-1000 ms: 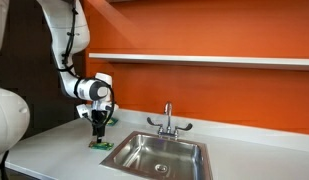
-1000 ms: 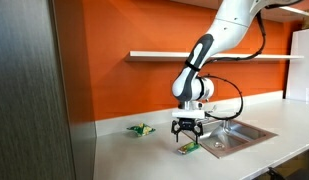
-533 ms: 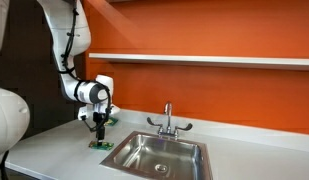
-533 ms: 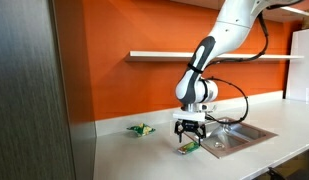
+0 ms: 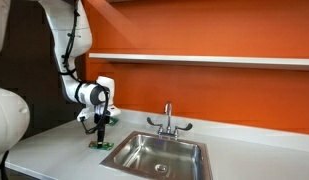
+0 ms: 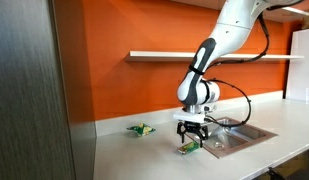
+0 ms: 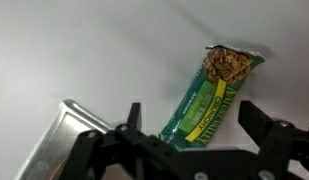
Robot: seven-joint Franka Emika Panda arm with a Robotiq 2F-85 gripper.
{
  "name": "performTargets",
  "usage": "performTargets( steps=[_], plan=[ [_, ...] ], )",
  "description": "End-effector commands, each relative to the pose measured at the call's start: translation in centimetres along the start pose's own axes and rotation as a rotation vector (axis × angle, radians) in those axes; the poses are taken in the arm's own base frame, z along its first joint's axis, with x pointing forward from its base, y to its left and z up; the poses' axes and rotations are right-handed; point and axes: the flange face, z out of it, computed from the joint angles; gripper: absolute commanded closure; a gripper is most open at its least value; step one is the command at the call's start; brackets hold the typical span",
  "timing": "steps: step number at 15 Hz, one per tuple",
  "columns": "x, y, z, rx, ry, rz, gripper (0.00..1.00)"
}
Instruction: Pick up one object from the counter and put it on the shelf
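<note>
The pick-up is in hand, at the approach stage. The claw (image 6: pixel 190 133) hangs just above the green packet (image 7: pixel 209 100), which lies flat on the worktop (image 6: pixel 124 160) beside the sink (image 5: pixel 159 155). In the wrist view the 2 fingers (image 7: pixel 262 122) stand apart, 1 on each side of the packet, gripping nothing. Next, I judge, the claw must drop straight down to straddle the packet's narrow width, then close. The packet looks thin, so the tips must reach almost to the worktop. The shelf (image 5: pixel 214 60) comes after.
</note>
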Motion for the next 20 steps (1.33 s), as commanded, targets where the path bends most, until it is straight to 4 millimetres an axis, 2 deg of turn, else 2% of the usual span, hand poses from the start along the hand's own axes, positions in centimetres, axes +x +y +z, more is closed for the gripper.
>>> performTargets(
  steps=[1, 20],
  plan=[
    [0.1, -0.2, 0.3, -0.001, 0.011, 0.051, 0.0],
    [2.0, -1.7, 1.9, -0.023, 0.008, 0.076, 0.0]
  ],
)
